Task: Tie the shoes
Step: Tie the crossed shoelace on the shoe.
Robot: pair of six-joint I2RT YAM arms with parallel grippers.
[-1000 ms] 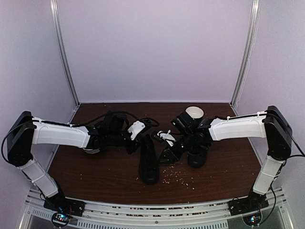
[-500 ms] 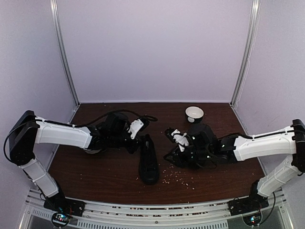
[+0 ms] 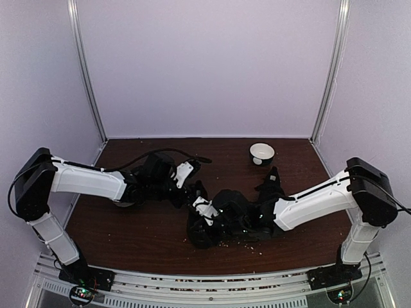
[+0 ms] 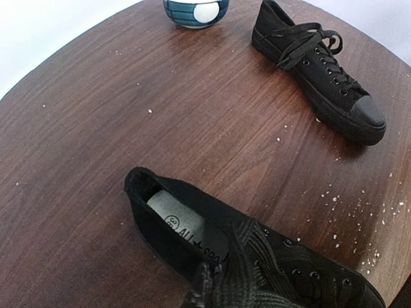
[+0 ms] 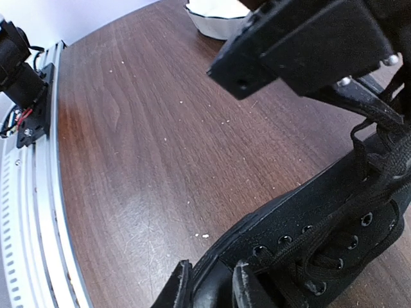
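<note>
My right gripper (image 5: 212,285) has its fingers parted, straddling the rim of the nearer shoe (image 4: 270,263), which is matte black canvas with round eyelets. The left gripper (image 3: 191,189) sits at the same shoe's thin laces, and I cannot tell its grip. The other shoe (image 4: 318,64), equally black and low, lies well apart on the dark wood-grain table (image 4: 96,115). The table is dotted with pale crumbs (image 4: 334,199), and a round bowl (image 4: 196,9) stands near the shoe.

Bare table (image 4: 192,122) between 2 shoes (image 4: 321,70); bowl (image 4: 192,16) beyond
</note>
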